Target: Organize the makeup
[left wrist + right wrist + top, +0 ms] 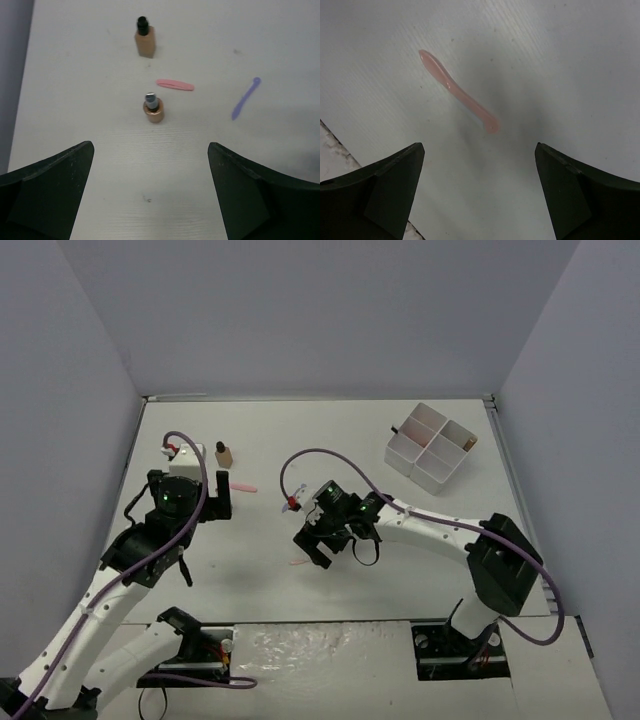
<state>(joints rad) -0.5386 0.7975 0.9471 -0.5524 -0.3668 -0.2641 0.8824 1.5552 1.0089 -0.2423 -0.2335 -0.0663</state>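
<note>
In the left wrist view a tan bottle [145, 41] with a dark cap stands farthest off. Nearer lie a pink stick [175, 85] and a purple stick [246, 98]. A small tan bottle with a grey cap stands upright ahead of my left gripper [150, 145], which is open and empty. From above, the left gripper [218, 502] sits just below the dark-capped bottle [223, 453] and left of the pink stick [243, 488]. My right gripper [479, 146] is open above the table, with a second pink stick [460, 92] lying just beyond its fingertips. In the top view this gripper [318, 548] is at the table's middle.
A white four-compartment tray [432, 447] stands at the back right, with small dark items showing in two of its compartments. Grey walls close the table on three sides. A lighter strip marks the table's near edge [335, 150] at the lower left of the right wrist view.
</note>
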